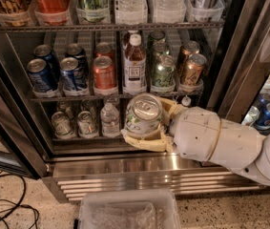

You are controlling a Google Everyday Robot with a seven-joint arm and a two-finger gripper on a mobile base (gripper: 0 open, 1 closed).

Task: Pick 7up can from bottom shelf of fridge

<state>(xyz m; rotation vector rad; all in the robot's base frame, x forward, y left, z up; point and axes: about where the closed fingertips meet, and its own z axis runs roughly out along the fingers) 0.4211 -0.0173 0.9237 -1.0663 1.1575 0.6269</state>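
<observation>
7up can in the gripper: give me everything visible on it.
The 7up can is a pale green and silvery-white metal drink can, its silver pull-tab top tilted toward the camera. The gripper is shut on it: one beige finger runs under its lower side, the other sits behind its right side. It is held in the air in front of the bottom shelf, right of a water bottle. Its base is clear of the shelf.

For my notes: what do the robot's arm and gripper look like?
The arm is a chunky white shell of rounded segments, with a thin tan band around the wrist housing; no cables or markings show. The gripper, shut on the pale green 7up can before the dark wire bottom shelf of the fridge, has two blocky cream-yellow fingers.
</observation>
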